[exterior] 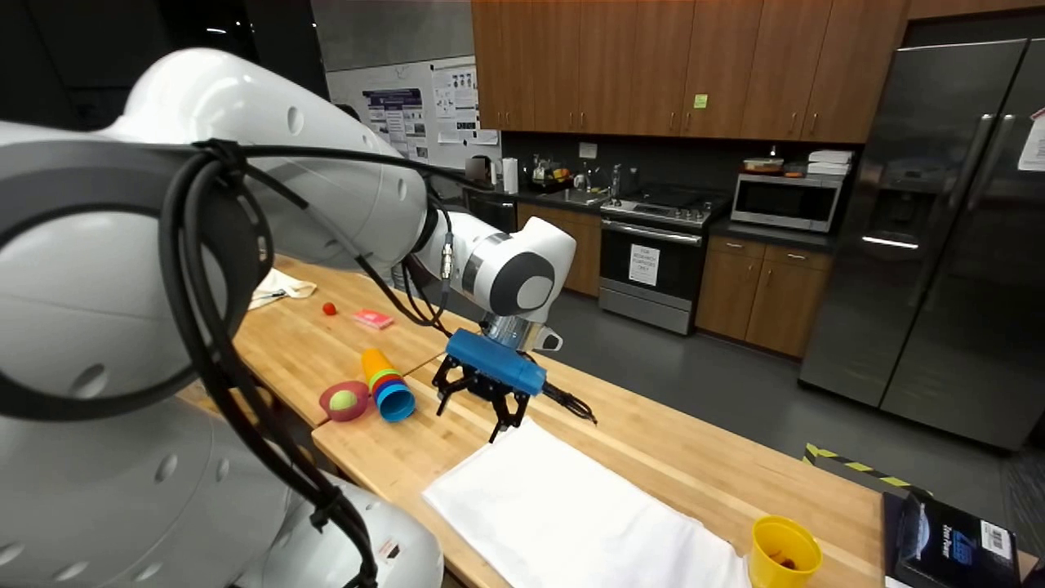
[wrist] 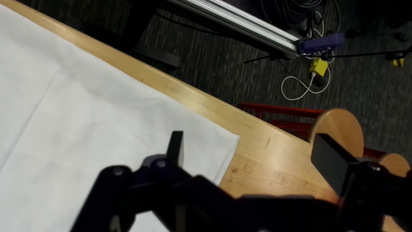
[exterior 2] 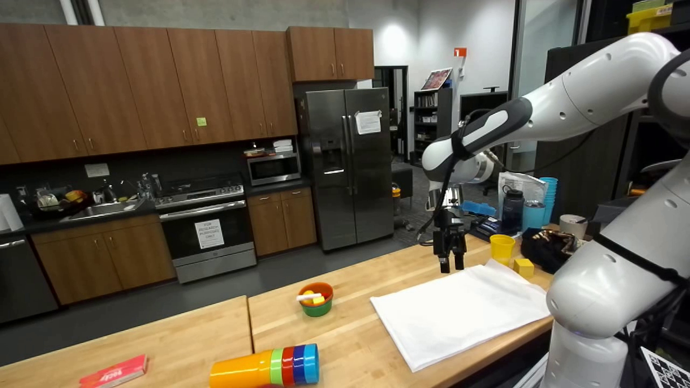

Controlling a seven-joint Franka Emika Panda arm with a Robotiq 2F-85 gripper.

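Observation:
My gripper hangs over the wooden table with its jaws wide apart and nothing between them. In the wrist view, one of the fingers shows over the white cloth, and the opposite one lies past its edge. A corner of the cloth appears in the gap between them. The white cloth lies spread flat, with my gripper above its far side. A small green and orange bowl holding several small items stands to one side of the cloth.
Stacked coloured cups lie beside a red bowl with a yellow-green ball. A yellow cup and yellow block sit by the cloth. Behind them are a dark bottle and a black bundle. A pink packet lies farther off.

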